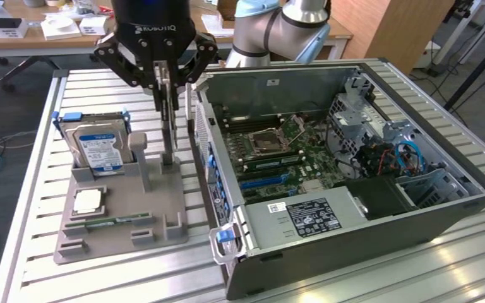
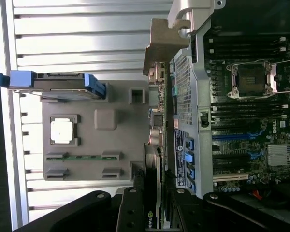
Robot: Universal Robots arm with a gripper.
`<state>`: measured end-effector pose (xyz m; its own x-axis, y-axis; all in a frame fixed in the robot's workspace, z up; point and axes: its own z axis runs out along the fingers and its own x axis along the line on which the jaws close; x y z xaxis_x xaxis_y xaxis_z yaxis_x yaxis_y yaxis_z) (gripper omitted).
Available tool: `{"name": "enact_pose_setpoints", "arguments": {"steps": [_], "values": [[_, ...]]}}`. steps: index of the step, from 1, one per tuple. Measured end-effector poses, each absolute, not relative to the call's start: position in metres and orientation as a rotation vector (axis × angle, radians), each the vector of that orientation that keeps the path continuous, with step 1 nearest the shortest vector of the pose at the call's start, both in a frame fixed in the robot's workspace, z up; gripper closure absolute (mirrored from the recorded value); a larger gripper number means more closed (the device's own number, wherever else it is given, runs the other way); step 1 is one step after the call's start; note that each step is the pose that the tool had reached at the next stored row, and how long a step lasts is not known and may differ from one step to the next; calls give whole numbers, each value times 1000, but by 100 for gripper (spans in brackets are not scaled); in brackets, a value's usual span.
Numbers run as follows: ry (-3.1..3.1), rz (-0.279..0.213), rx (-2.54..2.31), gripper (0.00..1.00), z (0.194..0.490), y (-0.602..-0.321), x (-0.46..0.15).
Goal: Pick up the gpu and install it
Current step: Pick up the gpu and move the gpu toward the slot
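we see the gripper (image 1: 168,83) clamped on the top edge of the gpu (image 1: 169,129), upright above the grey holder (image 1: 116,214) left of centre in the exterior view, and we judge it light, stiff, fragile, best held by its bare edges.

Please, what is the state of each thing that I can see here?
gpu, upright, gripped at its top by the tool.
tool, shut on the gpu.
hard drive, standing on edge in the grey holder.
CPU, lying flat in its holder recess.
RAM stick, seated in a holder slot.
computer case, lying on its side, side panel off.
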<state>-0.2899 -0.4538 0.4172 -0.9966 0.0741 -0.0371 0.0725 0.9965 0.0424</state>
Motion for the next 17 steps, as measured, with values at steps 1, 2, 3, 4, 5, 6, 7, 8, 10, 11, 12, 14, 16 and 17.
{"name": "enact_pose_setpoints", "arguments": {"steps": [1, 2, 3, 4, 5, 6, 7, 8, 10, 11, 12, 14, 16, 17], "values": [[3100, 64, 114, 74, 417, -454, -287], [3100, 64, 114, 74, 417, -454, -284], [3100, 64, 114, 74, 417, -454, -281], [3100, 64, 114, 74, 417, -454, -278], [3100, 64, 114, 74, 417, -454, -275], [3100, 64, 114, 74, 417, -454, -272], [3100, 64, 114, 74, 417, -454, -268], [3100, 64, 114, 74, 417, -454, -265], [3100, 64, 114, 74, 417, -454, -257], [3100, 64, 114, 74, 417, -454, -254], [3100, 64, 114, 74, 417, -454, -250], [3100, 64, 114, 74, 417, -454, -242], [3100, 64, 114, 74, 417, -454, -234], [3100, 64, 114, 74, 417, -454, -229]]}}
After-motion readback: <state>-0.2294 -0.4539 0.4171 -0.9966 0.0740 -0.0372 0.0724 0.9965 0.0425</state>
